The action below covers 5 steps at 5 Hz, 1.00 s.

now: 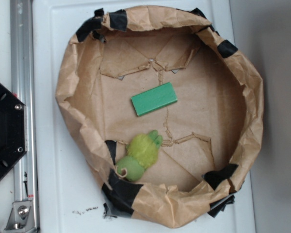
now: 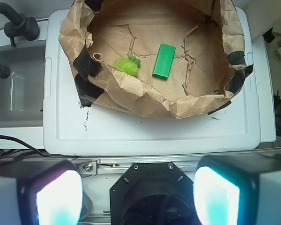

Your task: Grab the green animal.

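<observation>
Green animal (image 1: 141, 154) (image 2: 127, 65) — long axis diagonal — smooth end lower-left.

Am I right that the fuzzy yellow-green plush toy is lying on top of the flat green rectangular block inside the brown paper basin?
Not quite. The fuzzy yellow-green plush toy lies apart from the flat green rectangular block, near the wall of the brown paper basin, not on it. The exterior view shows bare paper between them. Both are indeed inside the basin.
</observation>
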{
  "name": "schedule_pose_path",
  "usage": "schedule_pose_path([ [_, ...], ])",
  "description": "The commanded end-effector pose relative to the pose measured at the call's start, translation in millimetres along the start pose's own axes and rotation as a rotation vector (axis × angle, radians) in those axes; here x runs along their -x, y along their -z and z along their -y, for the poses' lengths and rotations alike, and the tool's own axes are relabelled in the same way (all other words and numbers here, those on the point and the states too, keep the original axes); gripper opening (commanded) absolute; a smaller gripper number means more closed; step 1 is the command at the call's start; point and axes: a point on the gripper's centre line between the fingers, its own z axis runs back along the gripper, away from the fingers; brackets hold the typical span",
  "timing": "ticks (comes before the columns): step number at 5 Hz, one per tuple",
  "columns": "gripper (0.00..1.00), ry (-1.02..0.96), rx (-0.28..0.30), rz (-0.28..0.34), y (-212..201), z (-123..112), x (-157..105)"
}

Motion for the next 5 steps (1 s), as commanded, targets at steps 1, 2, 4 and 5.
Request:
schedule_pose_path([
  [1, 1.00, 0.000, 0.000, 0.000, 0.0, 0.0, 0.0],
  [2, 1.00, -0.172, -0.056, 0.090, 35.5, -11.3, -46.6],
  [4, 1.00, -0.444, 0.018, 0.033, 113.6, -21.2, -134.2],
  [5, 1.00, -0.504, 0.116, -0.165, 172.9, -6.3, -126.3],
])
